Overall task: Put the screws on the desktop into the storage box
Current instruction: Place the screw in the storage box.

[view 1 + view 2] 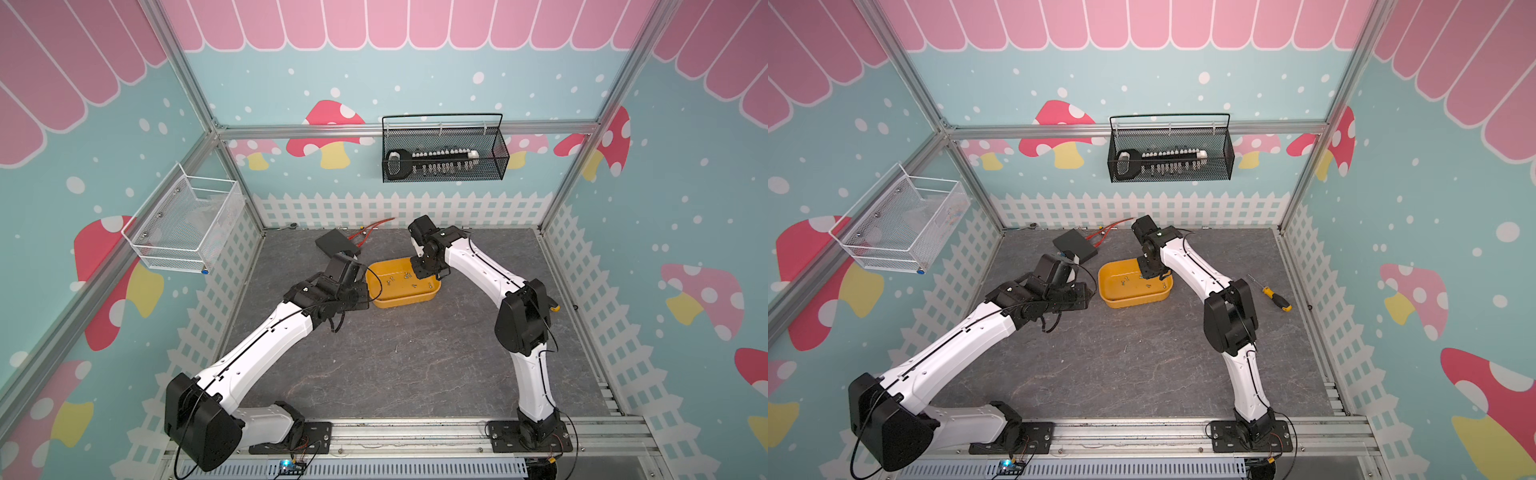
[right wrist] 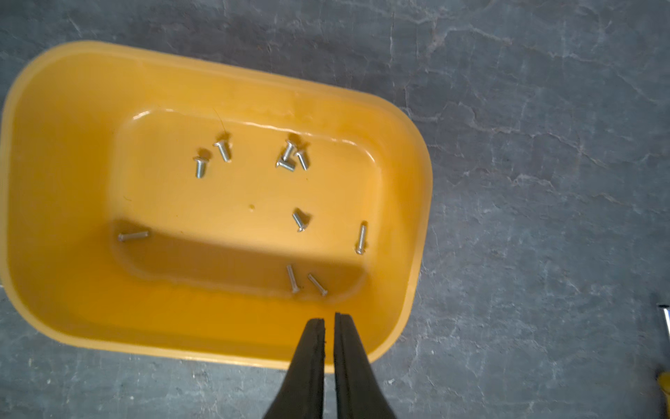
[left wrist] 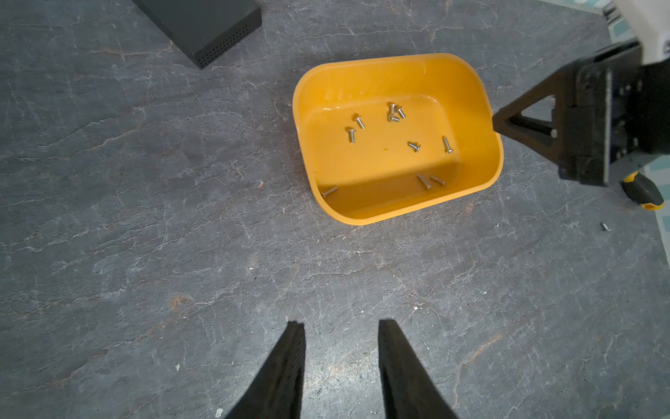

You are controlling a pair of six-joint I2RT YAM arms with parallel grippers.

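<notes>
The jaws of the right gripper (image 2: pixel 329 317) are seen parted by only a slit, with nothing between them, poised over one sloping wall of the box (image 2: pixel 65 181), just inside the rim; a drop is judged to be in hand. For it to be done well, the jaws should be opened wider so that nothing tiny is left clinging. The release should be made over the floor rather than over the wall or rim, and the gripper should be raised straight up so that the light box is not nudged. The jaws of the left gripper (image 3: pixel 340 323) are held well apart and empty above bare desktop (image 3: pixel 145 217), beside the box. Ten screws (image 2: pixel 299 221) are counted on the box floor: three touching in a cluster, the rest scattered. One stray screw (image 3: pixel 604 226) is seen on the desktop near the screwdriver (image 1: pixel 1276 296), so the task is judged nearly but not wholly done. A flat black case (image 3: pixel 203 25) lies near the box, and its contents cannot be seen. On the back wall a black basket (image 1: pixel 496 153) holds a socket rail (image 1: pixel 440 160). In the white basket (image 1: pixel 166 224) on the side wall something pale is held, too faint to be named.
</notes>
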